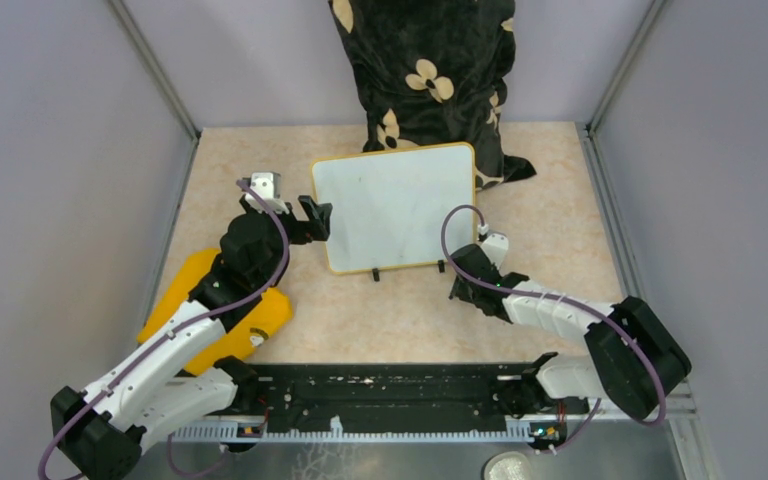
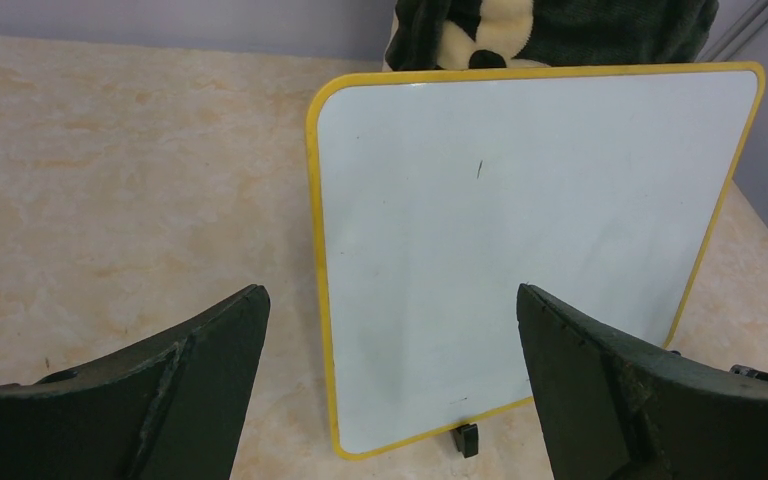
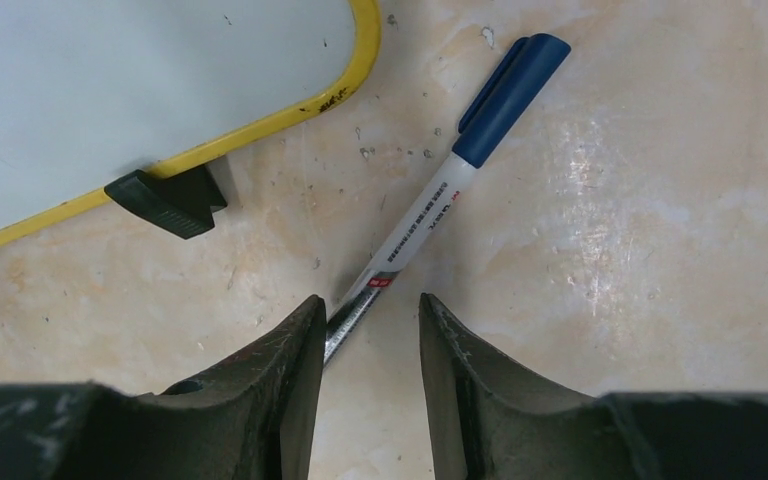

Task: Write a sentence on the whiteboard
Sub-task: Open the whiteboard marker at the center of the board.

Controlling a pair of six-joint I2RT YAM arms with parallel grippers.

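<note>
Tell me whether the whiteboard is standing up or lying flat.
Standing up: the whiteboard rises from the table on its small black feet.

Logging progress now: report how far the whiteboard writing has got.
Done so far: nothing written; the whiteboard stands blank. In hand: the right jaws straddle the blue-capped marker lying on the table, not yet gripping it; the left jaws stand open facing the board. Left: grasp and uncap the marker, write the whole sentence.
</note>
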